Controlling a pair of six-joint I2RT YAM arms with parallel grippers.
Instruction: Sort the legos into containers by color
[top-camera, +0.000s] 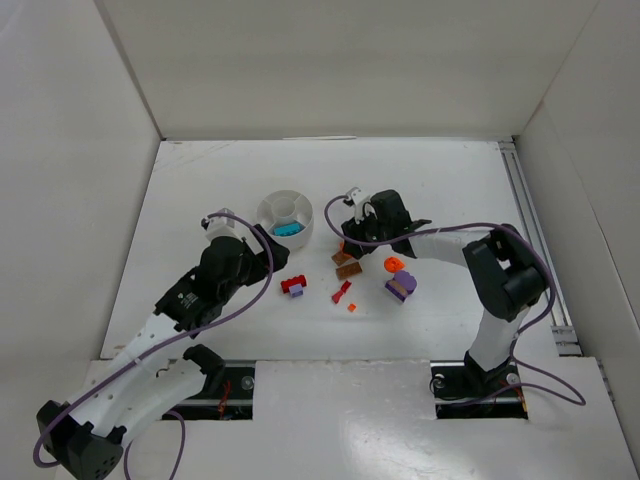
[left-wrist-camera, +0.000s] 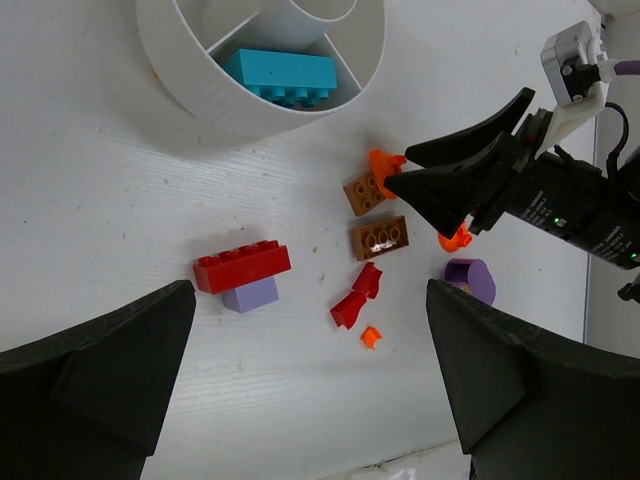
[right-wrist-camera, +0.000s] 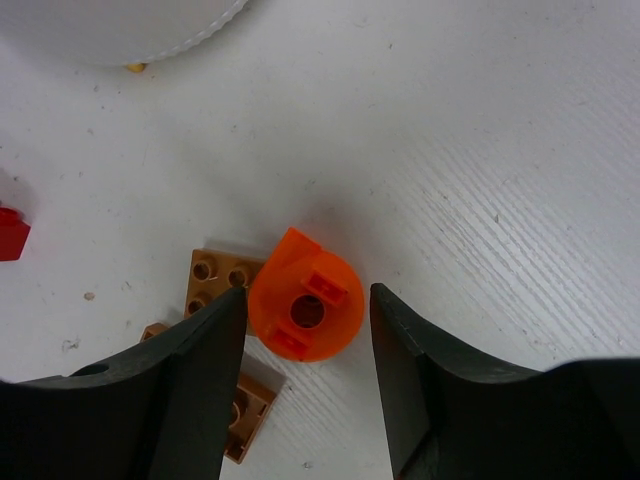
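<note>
the white dish (left-wrist-camera: 190, 70) is sitting near the middle of the worktop (top-camera: 450, 180), a little toward the far edge and the left edge. a teal brick (left-wrist-camera: 283, 77) is lying in one of its wedge compartments, the one facing the near edge.

the other legos are lying loose between the dish and the near edge. a red brick (left-wrist-camera: 243, 266) is touching a lilac brick (left-wrist-camera: 250, 294). toward the right edge from them, two tan bricks (left-wrist-camera: 365, 192) (left-wrist-camera: 380, 237) are lying just beside each other. small red pieces (left-wrist-camera: 357, 297) and a tiny orange bit (left-wrist-camera: 371, 337) are lying nearer the near edge. a purple piece (left-wrist-camera: 470, 280) is sitting further toward the right edge, with a second orange piece (left-wrist-camera: 455, 238) half hidden behind the right arm.

the right claw (left-wrist-camera: 392, 172) is standing narrow, its fingers (right-wrist-camera: 200, 360) flanking an orange round piece (right-wrist-camera: 305, 297) that is touching one tan brick. one finger is lying against the piece and a sliver of worktop is showing at the other, so i cannot tell whether it is being pinched.

the left claw (left-wrist-camera: 310, 330) is hanging wide above the loose bricks, holding nothing.
</note>
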